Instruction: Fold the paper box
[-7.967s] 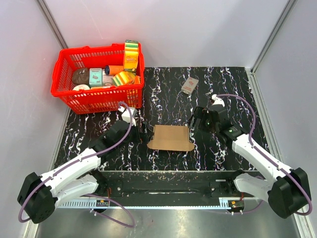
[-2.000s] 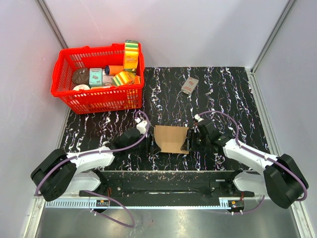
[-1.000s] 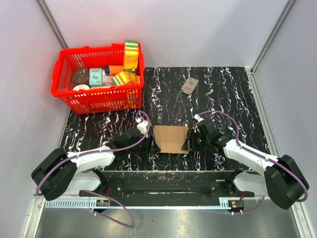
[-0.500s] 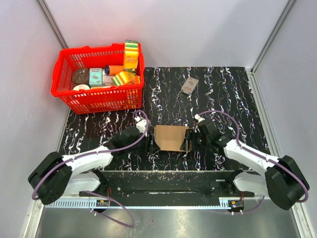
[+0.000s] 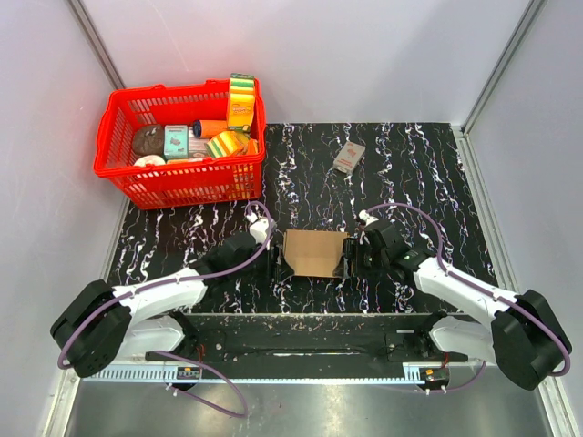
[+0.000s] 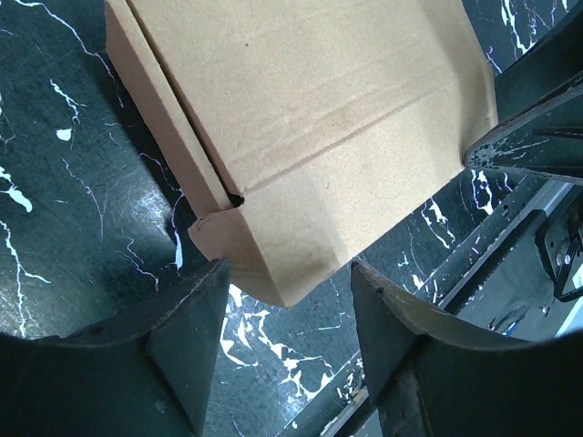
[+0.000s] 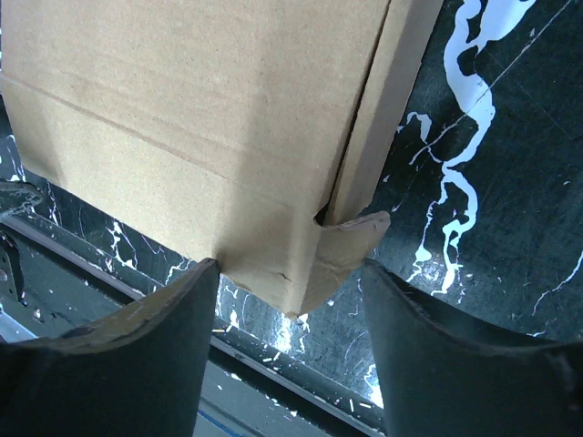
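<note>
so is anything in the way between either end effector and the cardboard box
Nothing visible. The left end effector and right end effector sit at the two ends of the box, fingers open astride its near corners. The red basket and small packet sit well behind.

"How do the arms lie?"

"Both stretch forward and bend inward. The left arm point(image 5: 173, 287) slants up toward the right and the right arm point(image 5: 460, 284) slants up toward the left, so the wrists face each other across the middle."

"And the pincers?"

"The left pincer point(image 5: 278, 261) points right and the right pincer point(image 5: 349, 258) points left. They are held low, level with one another and apart."

"Closed?"

"No, both have their jaws parted. In the left wrist view the dark fingers point(image 6: 178, 332) stand wide at the bottom edge. The right wrist view shows its fingers point(image 7: 137, 350) spread the same way."
</note>
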`<state>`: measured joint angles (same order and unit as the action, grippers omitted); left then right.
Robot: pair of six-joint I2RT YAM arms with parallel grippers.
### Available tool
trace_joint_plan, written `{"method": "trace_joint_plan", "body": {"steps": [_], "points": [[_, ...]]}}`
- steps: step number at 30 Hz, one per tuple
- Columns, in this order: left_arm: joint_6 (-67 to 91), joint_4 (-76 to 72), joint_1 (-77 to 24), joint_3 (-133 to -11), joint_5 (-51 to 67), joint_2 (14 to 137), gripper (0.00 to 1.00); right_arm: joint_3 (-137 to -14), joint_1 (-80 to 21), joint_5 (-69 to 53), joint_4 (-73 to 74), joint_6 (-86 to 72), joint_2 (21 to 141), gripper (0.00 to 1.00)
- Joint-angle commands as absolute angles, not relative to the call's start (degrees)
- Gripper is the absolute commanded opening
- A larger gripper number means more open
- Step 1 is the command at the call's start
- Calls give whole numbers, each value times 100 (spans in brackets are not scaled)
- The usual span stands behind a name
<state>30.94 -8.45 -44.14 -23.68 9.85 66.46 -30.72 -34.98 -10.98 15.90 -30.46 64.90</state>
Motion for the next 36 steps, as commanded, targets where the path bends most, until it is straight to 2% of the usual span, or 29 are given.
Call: {"method": "trace_joint_plan", "body": {"steps": [1,4,13,36], "points": [[2971,-905,-4359,-2593,897,6539,60,-3296,-3533,-932,1582,-2936,6363,67],[2962,-905,-4342,-2610,905,6539,61,-3313,-3533,-940,1573,-2927,6363,61],[2997,-1045,-4324,-2663,1081,6679,60,-3340,-3533,-1011,1565,-2909,6381,55],[3199,-1529,-4324,-2672,1424,7040,59,-3252,-3533,-1441,1134,-3085,6574,53]]}}
